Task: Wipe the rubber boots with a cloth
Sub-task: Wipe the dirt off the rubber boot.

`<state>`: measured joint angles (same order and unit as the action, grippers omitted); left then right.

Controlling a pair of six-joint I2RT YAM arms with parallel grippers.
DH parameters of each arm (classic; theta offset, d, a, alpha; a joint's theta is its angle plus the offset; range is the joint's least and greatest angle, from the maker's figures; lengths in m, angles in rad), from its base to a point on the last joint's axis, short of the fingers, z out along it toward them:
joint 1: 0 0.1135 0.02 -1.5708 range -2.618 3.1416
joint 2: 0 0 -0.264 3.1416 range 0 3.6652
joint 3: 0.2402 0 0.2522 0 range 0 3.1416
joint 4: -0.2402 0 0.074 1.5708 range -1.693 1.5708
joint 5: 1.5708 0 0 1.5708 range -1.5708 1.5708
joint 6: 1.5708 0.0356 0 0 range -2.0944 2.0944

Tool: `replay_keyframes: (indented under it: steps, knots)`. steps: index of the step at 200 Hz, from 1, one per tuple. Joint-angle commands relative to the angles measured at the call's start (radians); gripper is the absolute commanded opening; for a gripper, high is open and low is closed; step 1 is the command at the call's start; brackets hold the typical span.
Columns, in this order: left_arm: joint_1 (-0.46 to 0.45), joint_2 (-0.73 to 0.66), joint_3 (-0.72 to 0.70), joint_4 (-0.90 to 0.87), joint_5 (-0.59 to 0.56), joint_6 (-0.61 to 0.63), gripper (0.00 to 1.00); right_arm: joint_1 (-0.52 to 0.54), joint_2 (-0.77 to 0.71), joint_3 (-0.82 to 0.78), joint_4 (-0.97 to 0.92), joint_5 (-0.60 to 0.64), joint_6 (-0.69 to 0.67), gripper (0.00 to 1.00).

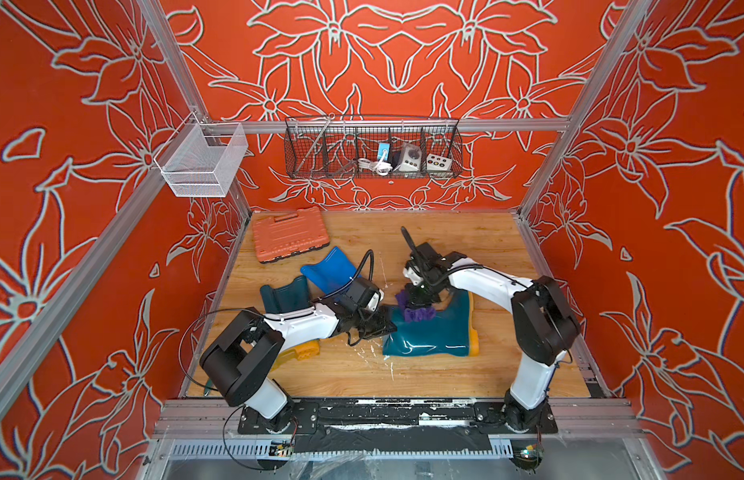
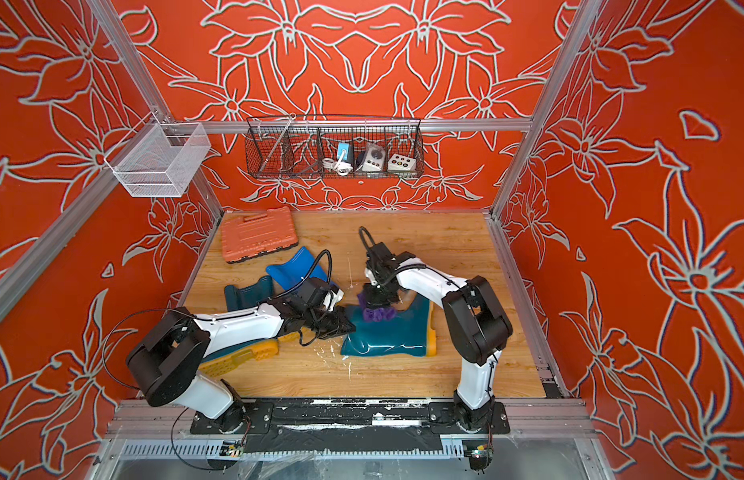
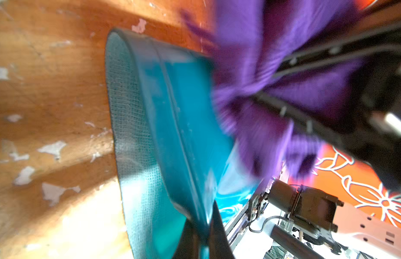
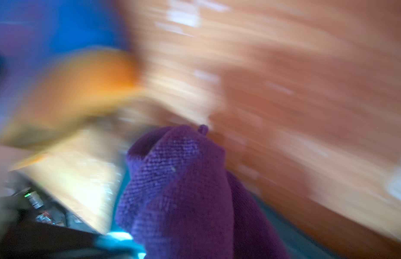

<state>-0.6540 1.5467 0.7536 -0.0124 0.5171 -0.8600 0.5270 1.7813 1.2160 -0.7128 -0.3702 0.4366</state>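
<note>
A dark teal rubber boot [image 1: 432, 334] [image 2: 387, 338] lies on its side mid-table, yellow sole to the right. My left gripper [image 1: 386, 323] [image 2: 346, 326] [image 3: 203, 231] is shut on the rim of its shaft opening. My right gripper [image 1: 420, 296] [image 2: 378, 294] is shut on the purple cloth [image 1: 418, 312] [image 2: 376, 312] [image 3: 251, 78] [image 4: 184, 190], pressing it onto the boot's upper shaft. The cloth hides the right fingers in the blurred right wrist view. A bright blue boot [image 1: 333, 270] [image 2: 297, 268] and a second teal boot [image 1: 285, 295] [image 2: 247, 293] lie at the left, partly under my left arm.
An orange tool case [image 1: 289, 235] lies at the back left of the wooden table [image 1: 466, 374]. A black wire basket [image 1: 372, 147] with small devices hangs on the back wall. On the left rail hangs a white mesh basket [image 1: 202, 160]. White flecks mark the table.
</note>
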Motion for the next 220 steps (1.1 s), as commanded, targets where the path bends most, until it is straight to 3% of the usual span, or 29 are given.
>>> replay_keyframes:
  steps: [1,21,40,58,82,101,128,163,182,203,220]
  knots:
    - [0.002,-0.017,-0.001,0.008,-0.013,0.004,0.00,-0.160,-0.142,-0.120,-0.108,0.072,-0.045,0.00]
    - [0.001,-0.013,-0.012,0.044,0.002,-0.008,0.00,-0.213,-0.220,-0.131,-0.154,0.108,-0.076,0.00]
    - [-0.003,-0.013,-0.010,0.048,0.003,-0.007,0.00,-0.189,-0.227,-0.116,-0.117,0.042,-0.020,0.00]
    - [-0.004,-0.017,-0.010,0.047,0.004,-0.005,0.00,-0.072,-0.171,-0.059,-0.051,0.033,0.040,0.00]
    - [-0.005,-0.026,-0.018,0.056,0.008,-0.005,0.00,0.125,-0.005,0.129,-0.039,-0.007,0.065,0.00]
    - [-0.004,-0.032,-0.017,0.058,0.026,0.008,0.00,0.185,0.065,0.190,-0.007,-0.067,0.096,0.00]
    - [-0.004,-0.052,-0.021,0.053,0.043,0.029,0.00,0.123,0.020,0.072,0.039,-0.069,0.109,0.00]
    - [-0.004,-0.052,-0.002,-0.022,-0.023,0.016,0.00,-0.150,-0.151,-0.182,0.002,-0.050,0.059,0.00]
    - [-0.008,-0.038,0.006,-0.026,-0.020,0.014,0.00,-0.259,-0.253,-0.226,-0.045,-0.013,0.011,0.00]
    - [-0.015,-0.040,0.004,-0.018,-0.031,0.010,0.00,-0.246,-0.277,-0.189,-0.050,-0.036,0.020,0.00]
    - [-0.019,-0.043,0.010,-0.019,-0.033,0.012,0.00,-0.143,-0.236,-0.134,-0.010,-0.042,0.066,0.00]
